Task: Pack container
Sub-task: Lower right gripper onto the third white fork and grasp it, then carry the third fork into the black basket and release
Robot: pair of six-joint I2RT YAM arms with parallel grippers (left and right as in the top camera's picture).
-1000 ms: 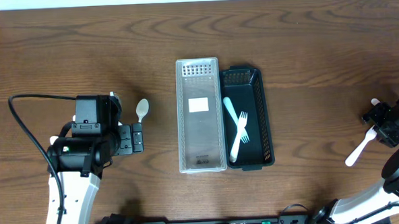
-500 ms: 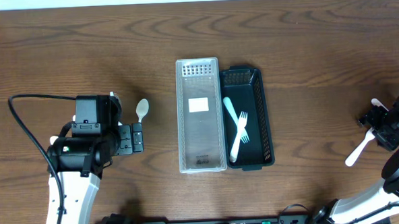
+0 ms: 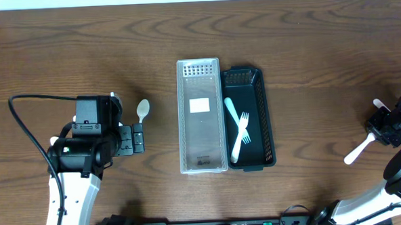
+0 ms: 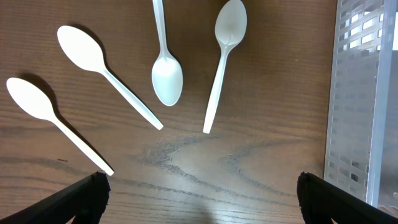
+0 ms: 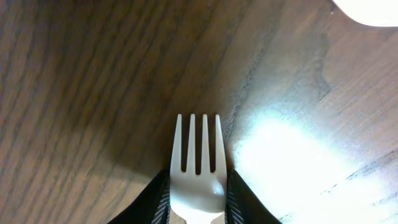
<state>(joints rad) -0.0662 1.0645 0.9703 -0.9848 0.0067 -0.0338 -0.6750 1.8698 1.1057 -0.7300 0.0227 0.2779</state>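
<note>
A clear slotted container (image 3: 201,116) and a black container (image 3: 249,117) stand side by side at the table's middle. Two white forks (image 3: 240,128) lie in the black one. My right gripper (image 3: 389,128) at the far right edge is shut on a white fork (image 5: 198,168), held low over the table, with its handle sticking out toward the front left (image 3: 357,152). My left gripper (image 4: 199,208) is open and empty above the wood. Several white spoons (image 4: 166,78) lie just ahead of it, and one spoon (image 3: 142,110) shows in the overhead view.
The clear container's wall (image 4: 360,93) is at the right of the left wrist view. Another white utensil (image 5: 373,7) lies just beyond the held fork, also seen in the overhead view (image 3: 378,104). A black cable (image 3: 25,127) loops by the left arm.
My right gripper has shifted slightly with the fork in it, so the handle's end sits a little differently. The left arm has not moved.
</note>
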